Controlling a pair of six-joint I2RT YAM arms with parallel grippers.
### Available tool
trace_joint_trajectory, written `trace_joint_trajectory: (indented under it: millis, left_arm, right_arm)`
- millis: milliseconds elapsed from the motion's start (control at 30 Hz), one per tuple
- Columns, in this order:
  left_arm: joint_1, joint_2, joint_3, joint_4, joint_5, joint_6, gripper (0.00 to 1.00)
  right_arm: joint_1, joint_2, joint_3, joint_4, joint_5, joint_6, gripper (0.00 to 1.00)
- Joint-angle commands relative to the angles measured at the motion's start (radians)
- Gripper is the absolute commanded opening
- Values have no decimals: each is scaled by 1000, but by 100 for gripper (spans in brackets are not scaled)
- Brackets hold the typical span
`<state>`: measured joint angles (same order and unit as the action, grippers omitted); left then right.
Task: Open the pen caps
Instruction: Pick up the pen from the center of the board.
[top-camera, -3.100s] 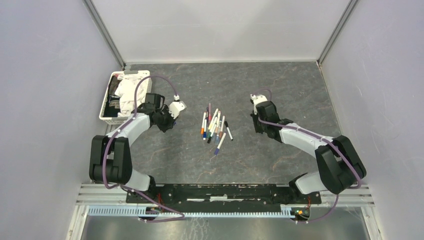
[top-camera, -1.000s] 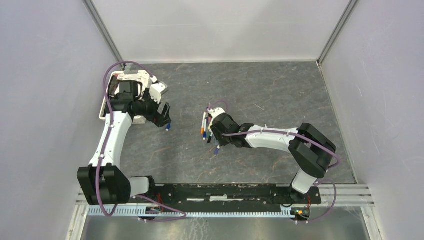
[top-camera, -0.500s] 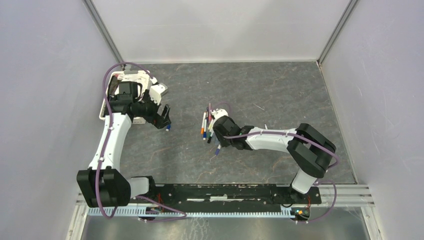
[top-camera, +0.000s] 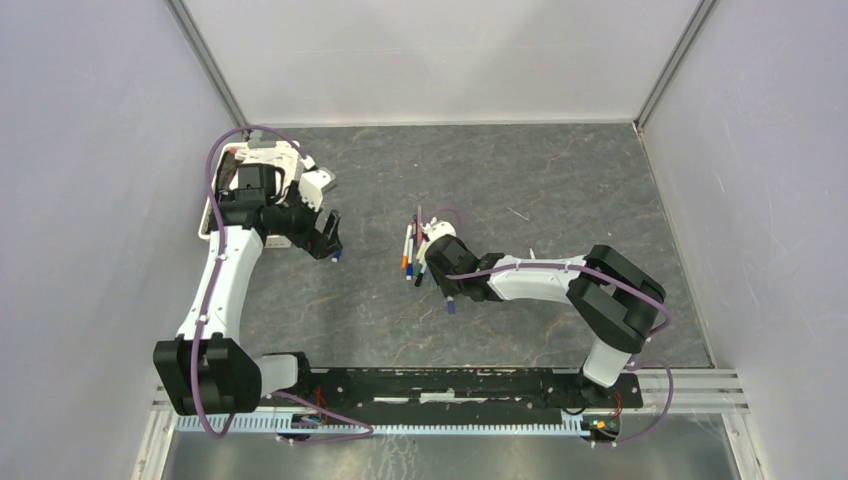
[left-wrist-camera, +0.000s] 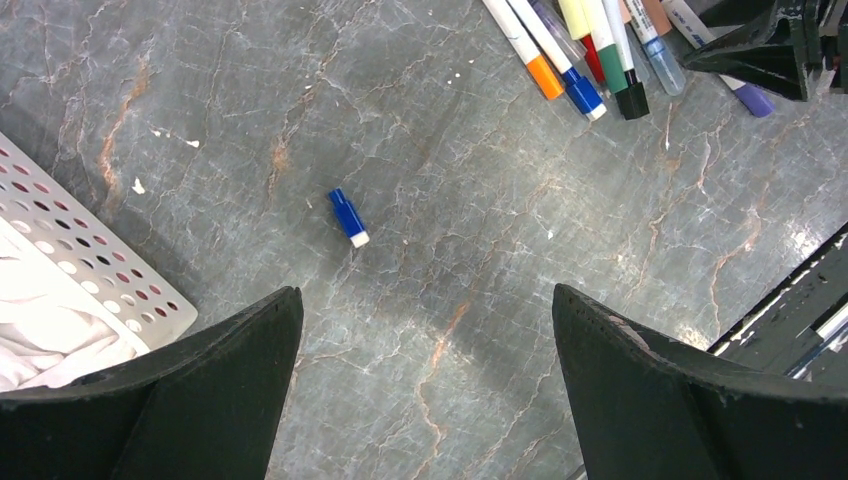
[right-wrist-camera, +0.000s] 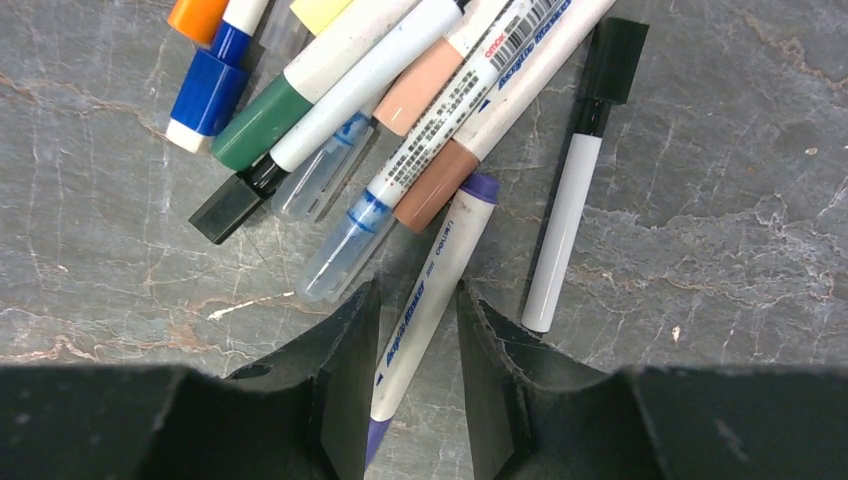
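Pen (right-wrist-camera: 443, 265) sits between right gripper (right-wrist-camera: 418, 297) jaws (left gripper (left-wrist-camera: 425, 295) agape).

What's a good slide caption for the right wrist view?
Right claw straddling a purple-capped pen beside the marker pile.

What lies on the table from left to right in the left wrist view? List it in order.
White tray, loose blue cap, then caps on pens: orange cap, second blue cap, black cap, purple cap.
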<state>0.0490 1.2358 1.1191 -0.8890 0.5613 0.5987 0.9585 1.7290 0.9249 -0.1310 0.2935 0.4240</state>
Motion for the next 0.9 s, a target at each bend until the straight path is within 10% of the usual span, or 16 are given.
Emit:
trace_joint_trajectory:
  millis: [0,867]
  left_arm:
    - [1,-19,0,-11,47,31,100]
    - [1,-35,52,-87,210,-2,100]
  right_arm:
    - [11,12,-7,-41,20,18,39]
    - [21,-145,27,-51,-34,42,0]
